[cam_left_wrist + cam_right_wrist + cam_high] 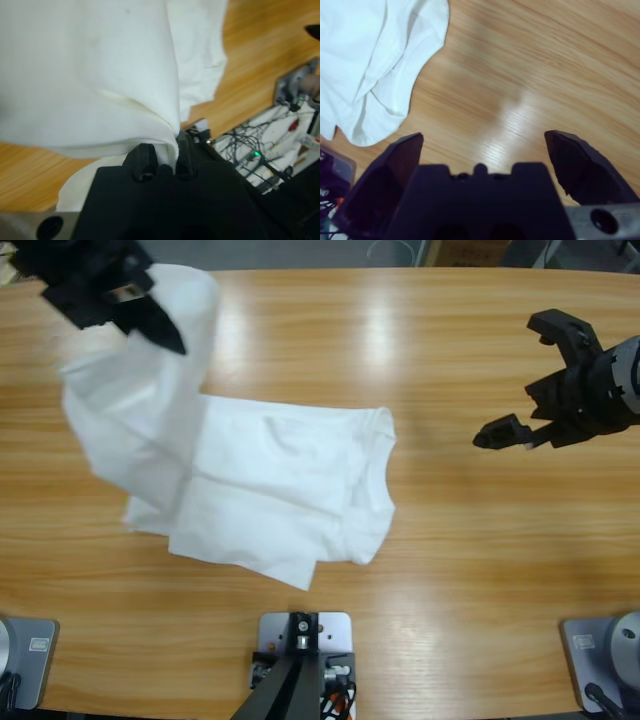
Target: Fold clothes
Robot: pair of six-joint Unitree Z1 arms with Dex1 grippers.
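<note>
The clothes are a white T-shirt (280, 480) lying on the wooden table left of centre, its collar toward the right. Its left part is lifted off the table and hangs from my left gripper (150, 315) at the upper left. In the left wrist view the left gripper (165, 155) is shut on a fold of the white T-shirt (90, 75), which drapes over the jaws. My right gripper (520, 380) hovers over bare wood at the right, open and holding nothing. In the right wrist view the right gripper (482, 145) is spread wide, with the T-shirt (370, 60) at the upper left.
The wooden table (450, 570) stretches bare to the right of and in front of the shirt. Cables and rig parts (260, 145) show past the table edge in the left wrist view.
</note>
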